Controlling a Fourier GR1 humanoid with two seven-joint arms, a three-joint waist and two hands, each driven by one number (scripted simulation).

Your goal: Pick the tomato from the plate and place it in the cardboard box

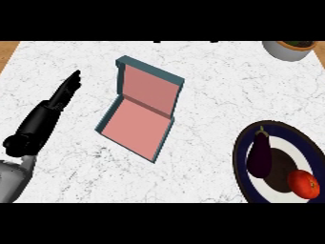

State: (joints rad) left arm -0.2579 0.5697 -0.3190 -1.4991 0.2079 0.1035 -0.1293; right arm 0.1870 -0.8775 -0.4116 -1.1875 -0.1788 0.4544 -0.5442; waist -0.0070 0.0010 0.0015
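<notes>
Showing: a marble worktop seen steeply from above, with nothing yet lifted.
Tomato: a red tomato lies on the lower right part of a dark-rimmed plate near the view's lower right corner; no hand touches it.
Plate's other item: a dark purple eggplant lies lengthwise on the plate, just beside the tomato on its left and apart from it.
Cardboard box: the cardboard box sits open near the middle of the worktop, its pink floor bare and its lid standing up at the far side; it is well apart from the plate, to the plate's left.
Left hand: the left hand shows at the view's left, its black fingers stretched straight and pointing away from the robot, holding nothing and lying left of the box.
Right hand: it is absent from the view, so its state cannot be told.
Bowl: a pale bowl is partly cut off at the top right.
Step in hand: judged as the very start, the pick not yet begun.
Next move calls for: a hand coming over the plate's right side, closing round the tomato without nudging the eggplant, then carrying it left to the box's open floor.
</notes>
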